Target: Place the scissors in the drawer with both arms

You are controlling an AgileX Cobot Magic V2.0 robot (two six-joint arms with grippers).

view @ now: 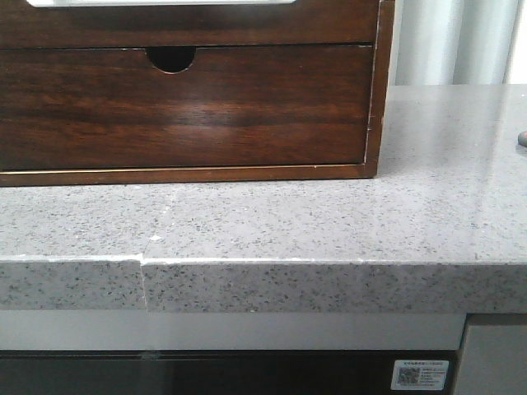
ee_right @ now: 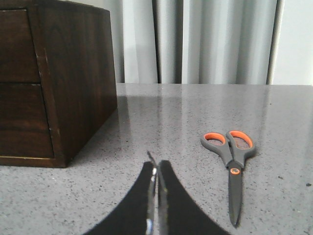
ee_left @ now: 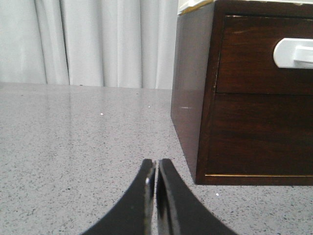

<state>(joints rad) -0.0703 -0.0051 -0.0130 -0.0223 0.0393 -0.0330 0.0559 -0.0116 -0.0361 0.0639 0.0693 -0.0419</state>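
The scissors (ee_right: 232,164), grey with orange-lined handles, lie flat on the grey counter in the right wrist view, closed, handles away from the camera. My right gripper (ee_right: 157,166) is shut and empty, low over the counter, between the scissors and the cabinet's side. The drawer (ee_left: 244,54) is the upper one of the dark brown cabinet, closed, with a white handle on its front. Its lower strip shows at the top of the front view (view: 165,25). My left gripper (ee_left: 156,164) is shut and empty, low over the counter by the cabinet's other front corner. Neither gripper shows in the front view.
The lower drawer (view: 181,107), with a small semicircular notch, is closed. The cabinet (ee_right: 78,78) stands on the speckled grey counter (view: 272,222). A small dark object (view: 522,138) shows at the counter's right edge. White curtains hang behind.
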